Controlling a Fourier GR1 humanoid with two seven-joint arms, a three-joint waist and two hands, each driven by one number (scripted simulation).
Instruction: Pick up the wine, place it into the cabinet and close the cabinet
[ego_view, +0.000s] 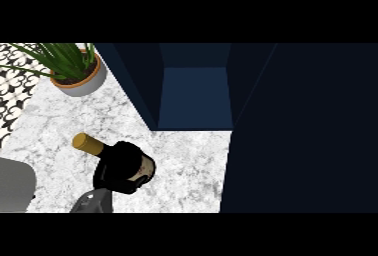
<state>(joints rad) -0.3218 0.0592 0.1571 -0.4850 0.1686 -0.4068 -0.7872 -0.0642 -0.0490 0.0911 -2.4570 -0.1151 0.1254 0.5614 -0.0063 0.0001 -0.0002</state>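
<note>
well, the left hand has its fingers curled round the body of the wine bottle, whose gold-capped neck pokes out toward the potted plant. so the grasp looks made. whether the bottle is clear of the marble tabletop i cannot tell. it is near the front of the open cabinet but not inside. placing it in and swinging the door shut are both left. the right hand is not in sight.

One wine bottle, one potted plant, one cabinet.
</note>
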